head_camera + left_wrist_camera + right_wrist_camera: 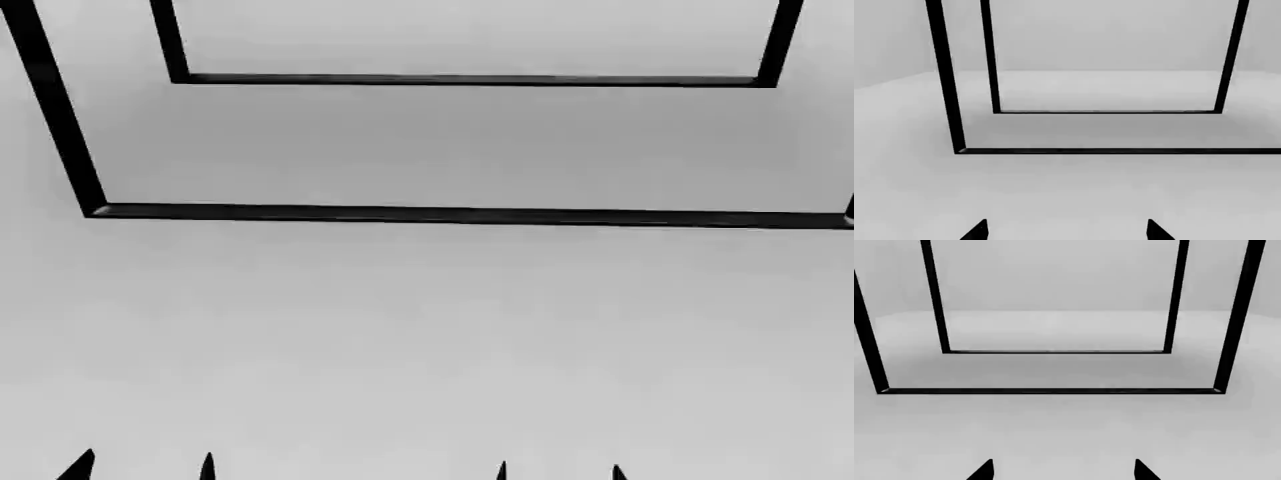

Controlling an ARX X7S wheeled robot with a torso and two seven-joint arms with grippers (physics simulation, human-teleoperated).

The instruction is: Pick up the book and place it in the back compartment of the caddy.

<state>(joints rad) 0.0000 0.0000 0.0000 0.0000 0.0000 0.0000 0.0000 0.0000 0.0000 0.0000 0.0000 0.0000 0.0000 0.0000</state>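
So no book, caddy or back compartment can be made out in any view. Only pale grey floor [427,340] and two black rectangular frames [454,213] standing on it are seen. The left claw [1066,231] and right claw [1062,471] are shown by dark fingertips only, spread apart, nothing between.

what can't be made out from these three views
- Book, caddy and back compartment: in none of the views, which show only a pale floor and black frame legs.
- Frame's upper part: cut off by the top edge in every view.
- Left gripper: only the fingertips rise above the bottom edge, set apart.
- Right gripper: the same.
- Arms: below the head view's bottom edge.
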